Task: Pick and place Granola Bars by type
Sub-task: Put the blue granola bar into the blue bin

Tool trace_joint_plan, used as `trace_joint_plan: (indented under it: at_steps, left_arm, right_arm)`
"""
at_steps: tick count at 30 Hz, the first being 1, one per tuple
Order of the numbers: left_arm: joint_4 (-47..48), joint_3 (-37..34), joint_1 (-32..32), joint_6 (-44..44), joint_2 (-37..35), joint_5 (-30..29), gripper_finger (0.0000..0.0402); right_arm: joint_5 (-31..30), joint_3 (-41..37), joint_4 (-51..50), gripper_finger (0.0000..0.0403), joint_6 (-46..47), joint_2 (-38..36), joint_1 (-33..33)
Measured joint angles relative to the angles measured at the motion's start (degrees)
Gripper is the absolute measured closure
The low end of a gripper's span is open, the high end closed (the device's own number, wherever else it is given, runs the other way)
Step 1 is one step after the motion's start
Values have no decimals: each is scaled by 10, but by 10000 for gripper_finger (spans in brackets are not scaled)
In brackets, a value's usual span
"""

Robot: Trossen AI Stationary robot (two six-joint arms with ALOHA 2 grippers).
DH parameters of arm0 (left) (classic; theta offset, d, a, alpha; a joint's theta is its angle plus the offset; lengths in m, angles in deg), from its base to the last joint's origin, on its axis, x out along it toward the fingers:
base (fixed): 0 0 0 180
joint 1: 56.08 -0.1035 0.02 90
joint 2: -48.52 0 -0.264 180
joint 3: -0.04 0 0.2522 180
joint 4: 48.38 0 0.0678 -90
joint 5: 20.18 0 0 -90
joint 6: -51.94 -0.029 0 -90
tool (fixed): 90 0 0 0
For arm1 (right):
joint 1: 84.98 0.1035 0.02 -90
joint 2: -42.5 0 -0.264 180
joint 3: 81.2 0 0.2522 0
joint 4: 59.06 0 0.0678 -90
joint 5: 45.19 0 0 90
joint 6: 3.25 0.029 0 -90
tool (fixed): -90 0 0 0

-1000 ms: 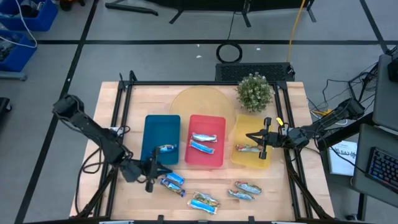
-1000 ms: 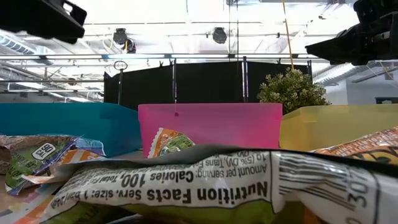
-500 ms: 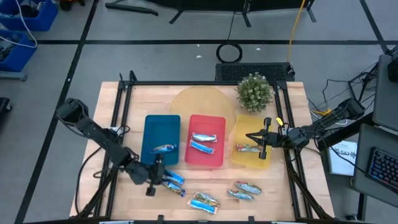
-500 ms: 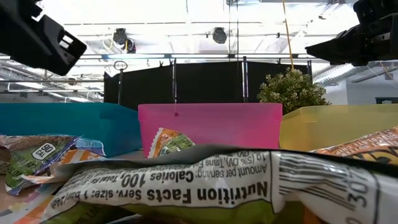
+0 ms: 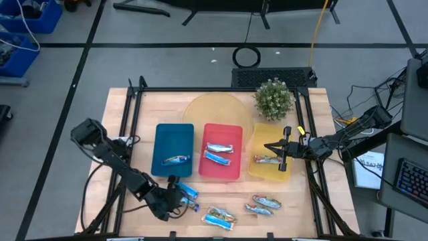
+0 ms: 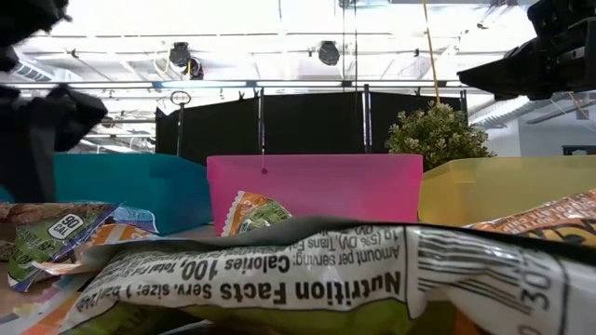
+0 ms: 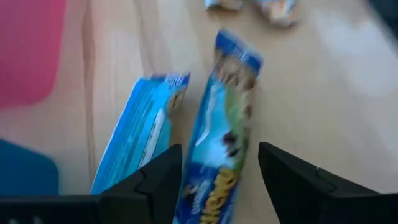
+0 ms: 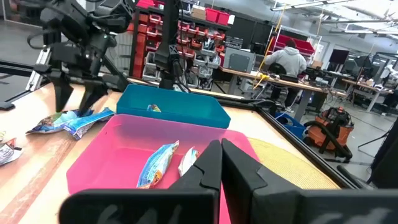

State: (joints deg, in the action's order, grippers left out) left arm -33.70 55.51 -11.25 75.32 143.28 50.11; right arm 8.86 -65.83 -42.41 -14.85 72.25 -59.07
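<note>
My left gripper (image 5: 176,199) (image 7: 217,186) is open, low over the table near its front edge. Its fingers stand on either side of a blue-wrapped granola bar (image 7: 219,140) lying flat on the wood, with a second bar (image 7: 142,146) beside it. One bar (image 5: 175,160) lies in the blue tray (image 5: 162,137), two bars (image 5: 219,152) in the red tray (image 5: 234,134), and one (image 5: 265,159) in the yellow tray (image 5: 269,134). My right gripper (image 5: 284,151) (image 8: 219,167) waits shut over the yellow tray.
Four more loose bars (image 5: 219,216) (image 5: 266,201) (image 5: 257,210) lie near the front edge right of the left gripper. A potted plant (image 5: 273,98) and a round wooden board (image 5: 212,108) sit at the far side. A black frame (image 5: 127,134) runs round the table.
My left gripper has moved from beside the blue tray toward the table's near edge and down, to the two loose bars there. The bar in the blue tray has stayed where it was.
</note>
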Motion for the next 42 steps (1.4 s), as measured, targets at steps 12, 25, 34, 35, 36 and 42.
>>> trace_joint_plan:
  at_steps: [12, 25, 34, 35, 36, 42]
  left_arm:
    - [-5, 2, -7, 40, 37, 40, 244]
    - [132, 66, -12, -47, -91, 0, 364]
    - [456, 60, -91, 48, -261, -178, 369]
    - [462, 37, -105, 69, -274, -164, 369]
    - [459, 14, -118, 86, -283, -144, 369]
    - [387, -105, -158, 138, -299, -58, 370]
  right_arm:
    - [0, 0, -4, 403, 0, 1, 0]
    - [0, 0, -3, 403, 0, 0, 0]
    - [0, 0, -3, 403, 0, 0, 0]
    - [0, 0, -3, 403, 2, 0, 0]
    - [0, 0, -3, 403, 4, 0, 0]
    - [17, 0, -3, 403, 2, 1, 0]
